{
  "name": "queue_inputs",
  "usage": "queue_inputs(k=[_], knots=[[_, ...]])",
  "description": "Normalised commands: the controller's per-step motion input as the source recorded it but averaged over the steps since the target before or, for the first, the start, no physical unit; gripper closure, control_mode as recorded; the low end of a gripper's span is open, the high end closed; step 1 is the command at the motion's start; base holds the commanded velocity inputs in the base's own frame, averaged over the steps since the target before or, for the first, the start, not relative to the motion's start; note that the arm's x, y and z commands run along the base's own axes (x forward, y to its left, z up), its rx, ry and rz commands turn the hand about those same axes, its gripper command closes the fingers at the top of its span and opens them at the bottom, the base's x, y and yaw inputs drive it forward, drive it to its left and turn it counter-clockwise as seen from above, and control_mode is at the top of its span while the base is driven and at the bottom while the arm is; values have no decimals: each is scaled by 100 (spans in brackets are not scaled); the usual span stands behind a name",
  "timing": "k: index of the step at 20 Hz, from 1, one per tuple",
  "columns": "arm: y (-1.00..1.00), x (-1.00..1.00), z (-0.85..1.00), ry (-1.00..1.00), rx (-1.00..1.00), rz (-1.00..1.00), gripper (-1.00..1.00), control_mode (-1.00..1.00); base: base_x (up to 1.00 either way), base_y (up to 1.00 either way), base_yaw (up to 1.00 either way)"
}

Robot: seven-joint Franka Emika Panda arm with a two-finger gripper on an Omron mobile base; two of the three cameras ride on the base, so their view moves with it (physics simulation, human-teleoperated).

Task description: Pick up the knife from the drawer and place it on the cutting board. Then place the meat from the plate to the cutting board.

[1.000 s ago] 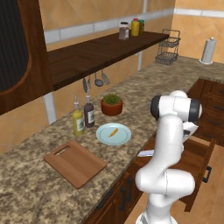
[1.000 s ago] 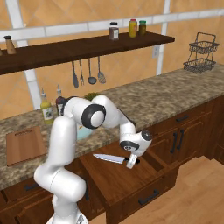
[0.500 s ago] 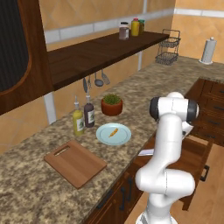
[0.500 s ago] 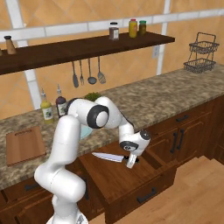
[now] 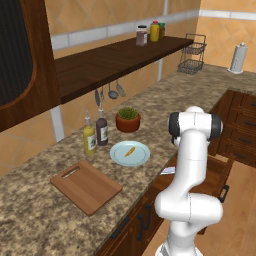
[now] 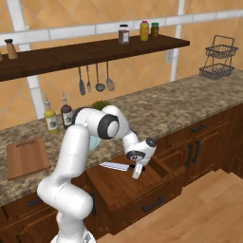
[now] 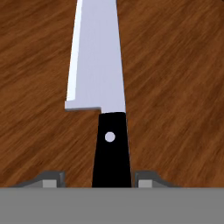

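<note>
One knife (image 7: 99, 87) lies flat on the wooden floor of the open drawer (image 6: 142, 190), silver blade pointing away from the camera in the hand view, black handle with one pale rivet nearest the lens. The hand (image 6: 137, 172) is lowered into the drawer over the handle end. In the hand view the two fingertips (image 7: 52, 178) stand one on each side of the handle with a clear gap on both sides, so the hand is open and grips nothing.

In the right base view the knife (image 6: 115, 165) rests toward the drawer's back left, blade pointing left. The drawer front carries one black bar handle.

On the granite worktop (image 5: 45, 220): one reddish-brown cutting board (image 5: 86, 186) with a slot handle at its far end, nothing on it; one light blue plate (image 5: 130, 153) beside it, apart from it, carrying one orange-brown strip of meat (image 5: 129, 151). Behind the plate stand two bottles, one yellow (image 5: 89, 138) and one dark (image 5: 102, 132), close together, and one terracotta pot with a green plant (image 5: 128, 119).

Four utensils (image 6: 98, 79) hang under the wall shelf (image 6: 95, 50). Three jars (image 6: 140, 31) stand on the shelf. One wire basket rack (image 5: 192, 54) and one paper towel roll (image 5: 237, 58) stand at the far end of the worktop.
</note>
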Motion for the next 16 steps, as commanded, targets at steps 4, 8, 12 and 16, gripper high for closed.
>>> queue_inputs(k=[4,8,12,16], knots=[[43,-21,-70,0,-4,11,100,-100,0,0,0],[14,-60,-27,0,-9,7,100,-100,0,0,0],[-24,-50,0,0,-8,4,100,-100,0,0,0],[-54,-27,6,0,-2,0,100,-100,0,0,0]])
